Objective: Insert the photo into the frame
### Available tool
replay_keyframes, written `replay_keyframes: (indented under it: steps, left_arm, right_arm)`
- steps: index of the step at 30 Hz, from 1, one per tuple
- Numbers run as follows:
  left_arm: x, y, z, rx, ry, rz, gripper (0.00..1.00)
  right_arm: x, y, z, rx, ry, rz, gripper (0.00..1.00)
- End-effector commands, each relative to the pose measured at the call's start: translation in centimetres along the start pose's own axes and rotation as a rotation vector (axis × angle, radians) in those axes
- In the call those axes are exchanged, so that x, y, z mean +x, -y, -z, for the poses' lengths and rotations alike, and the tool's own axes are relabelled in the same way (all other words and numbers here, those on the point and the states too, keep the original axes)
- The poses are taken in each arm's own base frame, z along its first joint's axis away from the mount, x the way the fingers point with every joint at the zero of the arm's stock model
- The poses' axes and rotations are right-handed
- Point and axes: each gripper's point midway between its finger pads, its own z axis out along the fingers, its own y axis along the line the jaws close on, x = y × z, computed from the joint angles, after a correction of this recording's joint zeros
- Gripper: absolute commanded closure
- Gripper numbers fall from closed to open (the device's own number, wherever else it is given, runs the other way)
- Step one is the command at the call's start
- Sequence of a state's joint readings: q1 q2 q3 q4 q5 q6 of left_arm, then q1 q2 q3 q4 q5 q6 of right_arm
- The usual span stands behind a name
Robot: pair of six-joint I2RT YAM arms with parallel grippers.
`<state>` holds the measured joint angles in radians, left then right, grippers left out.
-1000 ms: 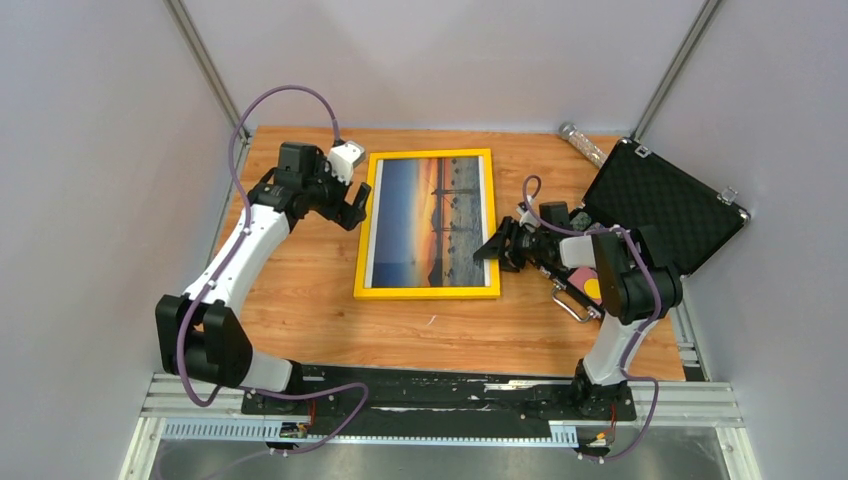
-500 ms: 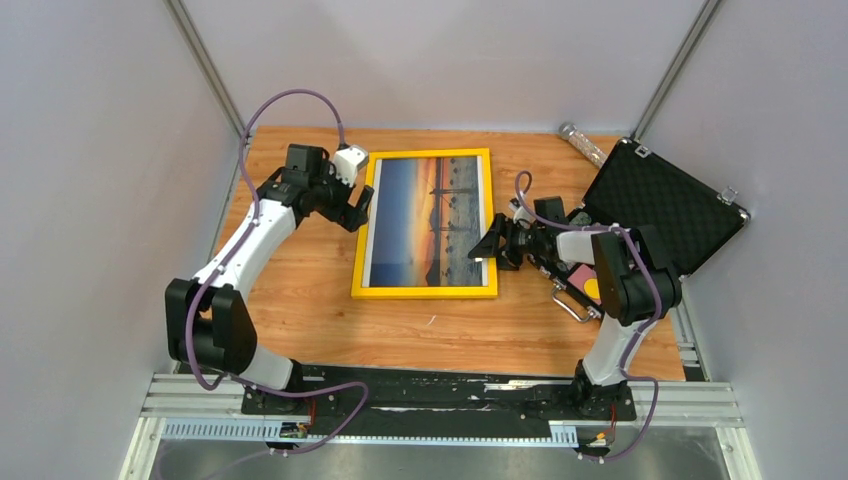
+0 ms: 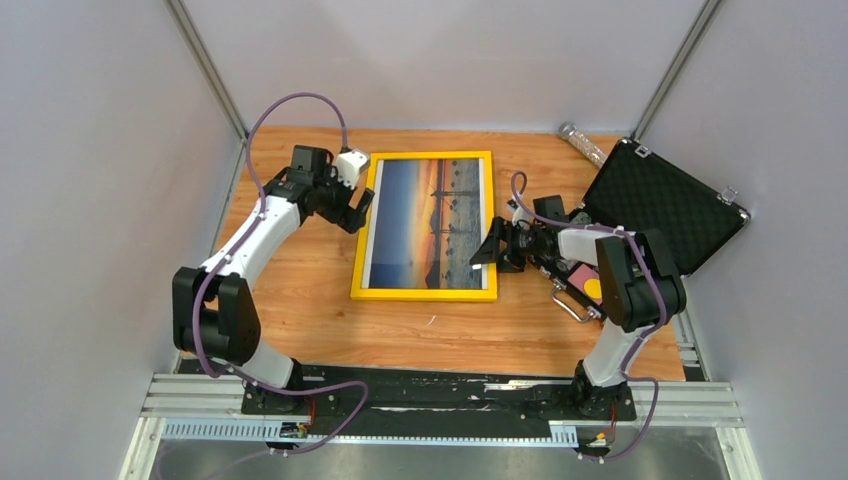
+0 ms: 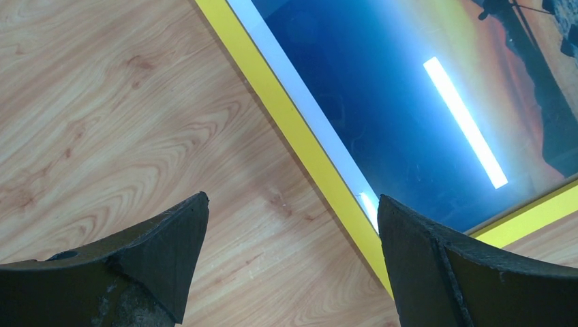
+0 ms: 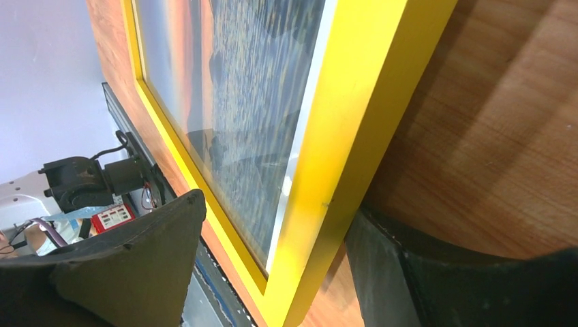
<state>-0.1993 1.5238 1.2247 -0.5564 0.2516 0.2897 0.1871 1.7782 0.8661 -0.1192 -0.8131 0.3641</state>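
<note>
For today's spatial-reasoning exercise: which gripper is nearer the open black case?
Right. The right gripper is at the right edge of the frame, on the side of the case; the left gripper is across the frame, at its left edge.

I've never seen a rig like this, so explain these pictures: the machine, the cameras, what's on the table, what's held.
Two robot arms are bolted at the near edge of a wooden table. The wide picture looks down from above and behind them. The other two come from a camera on each wrist; the dark wedges at the bottom are that arm's own fingers. On the table lies a yellow frame with a sunset photo inside; an open black case sits at the right. The left gripper hangs open over the frame's left rail. The right gripper, open too, straddles the right rail. Nothing is held.
</note>
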Motion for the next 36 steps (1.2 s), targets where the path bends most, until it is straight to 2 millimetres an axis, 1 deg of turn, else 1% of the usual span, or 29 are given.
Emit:
replay_keyframes:
  steps: [1, 5, 12, 21, 29, 33, 35, 36]
  left_arm:
    - [-1.1, -1.2, -0.3, -0.031, 0.030, -0.020, 0.00]
    - [-0.6, -1.4, -1.2, -0.030, 0.005, -0.015, 0.00]
    - [-0.6, -1.6, -1.6, -0.032, -0.006, -0.014, 0.00]
    - [0.0, -1.7, -2.4, -0.027, -0.034, -0.007, 0.00]
    - [-0.1, -1.9, -2.4, -0.037, -0.038, -0.011, 0.00]
    - [-0.1, -2.3, -2.4, -0.059, -0.044, -0.002, 0.00]
    - [-0.1, -3.2, -2.5, -0.102, -0.061, 0.014, 0.00]
    - [0.2, -3.4, -2.9, -0.112, -0.078, 0.024, 0.00]
  right_arm:
    - [1.6, 1.8, 0.4, 0.087, -0.053, 0.005, 0.23]
    - [1.7, 1.6, 0.7, 0.089, -0.063, 0.016, 0.23]
    - [2.1, 1.5, 0.9, 0.089, -0.082, 0.024, 0.23]
    - [2.5, 1.4, 1.5, 0.105, -0.113, 0.034, 0.23]
    - [2.9, 1.2, 2.2, 0.121, -0.153, 0.051, 0.23]
    - [3.6, 0.9, 2.1, 0.111, -0.187, 0.063, 0.23]
    - [4.1, 0.3, 1.8, 0.094, -0.208, 0.081, 0.23]
    - [4.4, -0.1, 1.6, 0.080, -0.222, 0.090, 0.23]
